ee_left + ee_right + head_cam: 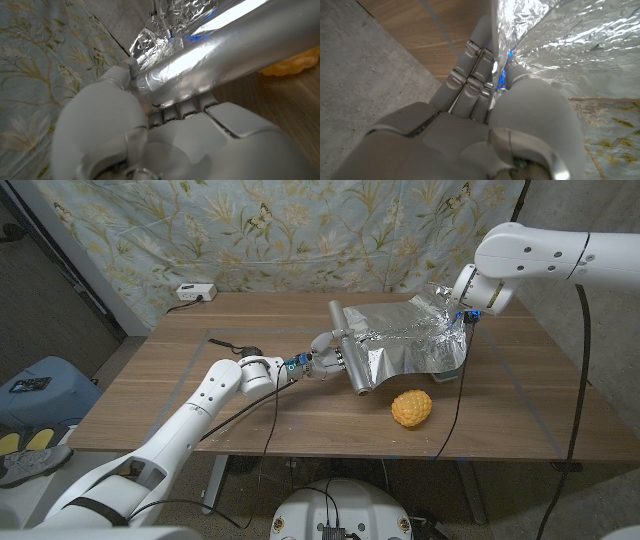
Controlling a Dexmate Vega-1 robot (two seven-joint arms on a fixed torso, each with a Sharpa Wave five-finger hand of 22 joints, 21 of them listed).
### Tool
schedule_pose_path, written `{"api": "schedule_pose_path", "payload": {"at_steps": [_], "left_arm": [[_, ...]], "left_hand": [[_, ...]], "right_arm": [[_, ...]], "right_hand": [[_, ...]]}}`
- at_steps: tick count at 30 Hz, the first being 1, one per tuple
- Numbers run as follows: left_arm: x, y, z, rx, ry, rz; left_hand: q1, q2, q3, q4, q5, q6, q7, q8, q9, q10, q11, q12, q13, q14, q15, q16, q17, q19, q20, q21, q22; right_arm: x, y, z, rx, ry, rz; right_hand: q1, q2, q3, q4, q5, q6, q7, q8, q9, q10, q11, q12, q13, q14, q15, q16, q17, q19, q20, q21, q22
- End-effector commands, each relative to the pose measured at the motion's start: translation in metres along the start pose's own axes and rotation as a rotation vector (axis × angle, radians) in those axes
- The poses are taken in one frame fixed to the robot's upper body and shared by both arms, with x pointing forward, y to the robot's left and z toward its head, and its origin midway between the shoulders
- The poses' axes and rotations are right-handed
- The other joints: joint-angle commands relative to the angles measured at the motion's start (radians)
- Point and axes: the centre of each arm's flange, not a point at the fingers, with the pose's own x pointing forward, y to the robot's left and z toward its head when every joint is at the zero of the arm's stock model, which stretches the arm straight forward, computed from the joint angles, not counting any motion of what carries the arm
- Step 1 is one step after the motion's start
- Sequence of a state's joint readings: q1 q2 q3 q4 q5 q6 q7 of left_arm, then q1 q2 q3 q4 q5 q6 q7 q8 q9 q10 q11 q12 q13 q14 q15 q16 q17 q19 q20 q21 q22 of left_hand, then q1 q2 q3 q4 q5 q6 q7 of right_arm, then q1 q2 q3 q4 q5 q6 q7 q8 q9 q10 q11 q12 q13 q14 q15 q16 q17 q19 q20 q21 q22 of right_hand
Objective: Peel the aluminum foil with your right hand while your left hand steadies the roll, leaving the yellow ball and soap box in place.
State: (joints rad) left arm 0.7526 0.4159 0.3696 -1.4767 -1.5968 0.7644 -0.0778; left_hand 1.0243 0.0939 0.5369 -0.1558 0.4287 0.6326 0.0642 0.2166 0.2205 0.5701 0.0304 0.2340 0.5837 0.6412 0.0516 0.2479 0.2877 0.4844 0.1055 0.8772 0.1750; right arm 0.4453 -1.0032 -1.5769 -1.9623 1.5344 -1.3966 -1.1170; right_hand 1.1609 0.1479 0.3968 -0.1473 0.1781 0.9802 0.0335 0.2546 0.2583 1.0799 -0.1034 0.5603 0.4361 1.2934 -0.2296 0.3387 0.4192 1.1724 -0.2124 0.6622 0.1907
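On table, left hand [325, 363] grips roll [347, 346]; right hand [490, 95] pinches foil [570, 40]

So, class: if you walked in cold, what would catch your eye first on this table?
The crinkled sheet of foil, stretched across the table's middle from the roll up to the raised right hand pinching its far edge. Next, the left hand gripping the roll, and the yellow ball near the front edge.

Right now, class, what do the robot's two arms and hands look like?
Both arms have glossy white rounded shells. A thin black cable runs along each arm. The left hand and right hand are grey with metal bands across the fingers, and blue lights glow near both wrists.
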Motion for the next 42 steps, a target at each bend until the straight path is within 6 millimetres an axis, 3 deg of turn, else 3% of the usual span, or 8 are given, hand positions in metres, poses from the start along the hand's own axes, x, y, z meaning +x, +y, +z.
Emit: {"api": "schedule_pose_path", "payload": {"at_steps": [1,4,16,26,30,33,42], "left_arm": [[-0.001,-0.001,0.002,0.005,0.005,-0.003],[-0.002,-0.001,0.001,0.007,0.006,-0.002],[-0.004,0.000,-0.001,0.002,0.002,-0.014],[-0.005,0.000,-0.001,0.001,-0.001,-0.023],[-0.004,0.001,-0.002,-0.004,-0.001,-0.028],[-0.004,0.000,-0.001,-0.002,-0.004,-0.035],[-0.002,-0.002,0.000,0.006,-0.009,-0.062]], "left_hand": [[0.003,0.013,0.007,-0.002,-0.003,0.015,0.001,0.004,0.003,0.013,-0.003,0.009,0.001,0.010,-0.004,0.005,0.001,0.007,-0.001,0.004,0.003],[0.003,0.013,0.007,-0.002,-0.003,0.019,0.001,0.004,0.003,0.016,-0.002,0.009,0.001,0.012,-0.005,0.005,0.000,0.008,-0.002,0.004,0.003],[0.001,0.013,0.009,-0.002,-0.004,0.020,0.001,0.003,0.003,0.017,-0.004,0.009,0.001,0.016,-0.008,0.006,-0.002,0.010,-0.002,0.004,0.003],[-0.001,0.013,0.011,-0.003,-0.005,0.019,0.000,0.000,0.003,0.018,-0.006,0.009,0.000,0.015,-0.007,0.006,-0.003,0.009,-0.001,0.003,0.003],[-0.003,0.015,0.009,-0.002,-0.006,0.008,-0.006,-0.005,0.003,0.015,-0.010,0.007,0.000,0.012,-0.006,0.006,-0.002,0.006,0.001,0.002,0.003],[-0.006,0.015,0.009,-0.001,-0.007,-0.001,-0.011,-0.009,0.003,0.007,-0.009,0.004,0.001,0.005,-0.003,0.004,-0.003,0.003,0.003,0.000,0.003],[-0.051,-0.010,-0.032,0.014,-0.028,-0.034,-0.007,-0.019,0.003,-0.039,0.004,-0.011,0.003,-0.035,0.017,-0.002,0.004,-0.015,0.015,-0.009,0.004]], "right_arm": [[-0.004,-0.001,0.004,0.004,-0.013,0.006],[-0.007,-0.001,0.004,0.007,-0.019,0.010],[-0.021,-0.009,0.004,0.021,-0.046,0.028],[-0.026,-0.014,0.009,0.023,-0.048,0.049],[-0.027,-0.015,0.009,0.022,-0.048,0.046],[-0.026,-0.015,0.008,0.028,-0.045,0.051],[-0.025,-0.016,0.008,0.035,-0.043,0.061]], "right_hand": [[-0.011,0.005,-0.005,0.004,-0.001,0.000,-0.007,-0.007,0.002,-0.002,0.004,-0.009,-0.008,-0.010,0.004,-0.008,-0.001,-0.009,0.004,0.005,0.000],[-0.024,0.002,-0.010,0.010,-0.003,-0.011,-0.012,-0.014,0.002,-0.007,0.006,-0.017,-0.015,-0.018,0.007,-0.013,-0.001,-0.013,0.006,0.006,-0.001],[-0.209,-0.049,-0.097,0.089,-0.005,-0.061,0.024,-0.042,-0.008,-0.044,0.056,-0.063,-0.050,-0.064,0.024,-0.048,-0.010,-0.021,0.033,0.007,-0.012],[-0.320,-0.089,-0.149,0.132,0.005,-0.117,0.046,-0.059,-0.019,-0.086,0.095,-0.106,-0.070,-0.108,0.051,-0.072,-0.015,-0.043,0.056,-0.011,-0.017],[-0.382,-0.121,-0.183,0.156,0.013,-0.142,0.048,-0.061,-0.024,-0.101,0.097,-0.115,-0.062,-0.121,0.054,-0.077,-0.015,-0.052,0.061,-0.023,-0.018],[-0.462,-0.173,-0.235,0.190,0.033,-0.149,0.049,-0.056,-0.029,-0.102,0.097,-0.119,-0.053,-0.131,0.060,-0.079,-0.014,-0.053,0.061,-0.037,-0.019],[-0.492,-0.189,-0.256,0.205,0.052,-0.154,0.058,-0.054,-0.032,-0.106,0.104,-0.124,-0.048,-0.132,0.064,-0.079,-0.013,-0.051,0.064,-0.046,-0.020]]}}
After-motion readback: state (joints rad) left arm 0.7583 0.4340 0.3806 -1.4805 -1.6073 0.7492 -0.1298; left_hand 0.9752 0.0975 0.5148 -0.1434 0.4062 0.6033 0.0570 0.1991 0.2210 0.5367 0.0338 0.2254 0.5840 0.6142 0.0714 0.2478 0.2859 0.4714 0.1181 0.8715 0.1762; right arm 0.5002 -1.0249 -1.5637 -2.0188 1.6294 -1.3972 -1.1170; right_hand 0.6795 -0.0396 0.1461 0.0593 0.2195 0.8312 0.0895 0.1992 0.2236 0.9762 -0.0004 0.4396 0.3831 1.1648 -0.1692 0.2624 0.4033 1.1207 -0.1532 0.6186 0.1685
